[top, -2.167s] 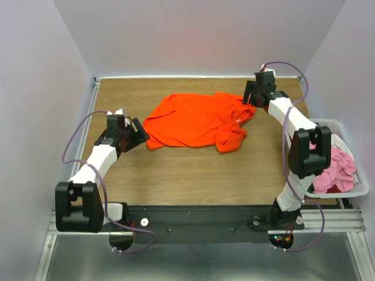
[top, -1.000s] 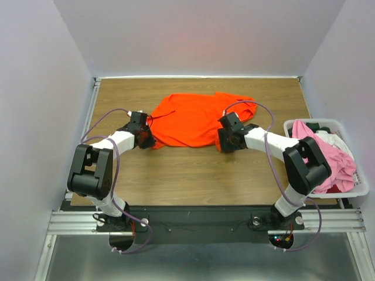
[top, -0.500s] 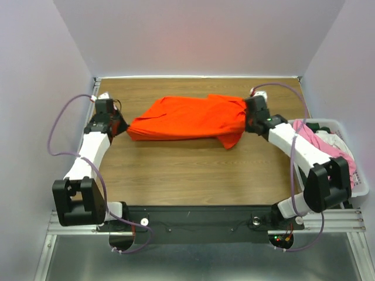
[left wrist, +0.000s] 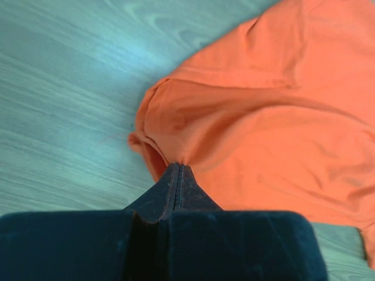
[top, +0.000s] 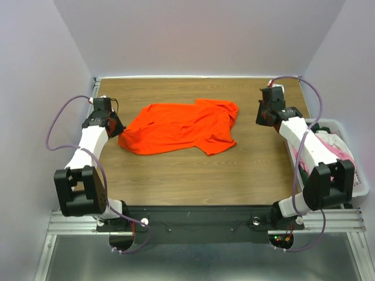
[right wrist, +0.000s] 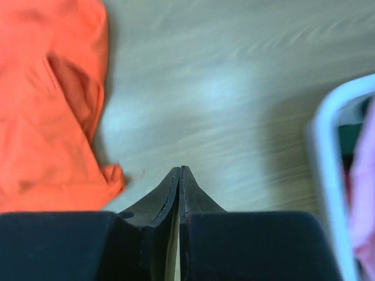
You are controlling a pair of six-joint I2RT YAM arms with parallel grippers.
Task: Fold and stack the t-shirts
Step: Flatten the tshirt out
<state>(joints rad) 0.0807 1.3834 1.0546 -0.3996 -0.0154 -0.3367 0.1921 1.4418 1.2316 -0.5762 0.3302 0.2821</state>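
Observation:
A bright orange t-shirt (top: 181, 126) lies crumpled and partly spread across the middle of the wooden table. My left gripper (top: 119, 130) is shut on the shirt's left corner; in the left wrist view the closed tips (left wrist: 177, 167) pinch a fold of the orange t-shirt (left wrist: 263, 117). My right gripper (top: 262, 119) hovers to the right of the shirt, apart from it. Its tips (right wrist: 180, 170) are shut with only bare wood under them, and the orange t-shirt (right wrist: 47, 117) lies off to their left. Other t-shirts, a pink one (top: 340, 164) on top, are heaped in the bin.
A white plastic bin (top: 351, 190) sits at the table's right edge, close to the right arm; its rim (right wrist: 328, 146) shows in the right wrist view. Bare wood lies in front of the shirt. Walls close in the left, back and right sides.
Half a second ago the shirt was stretched between both grippers. The right gripper has let go and moved off to the right; the shirt has dropped onto the table, still held at its left corner.

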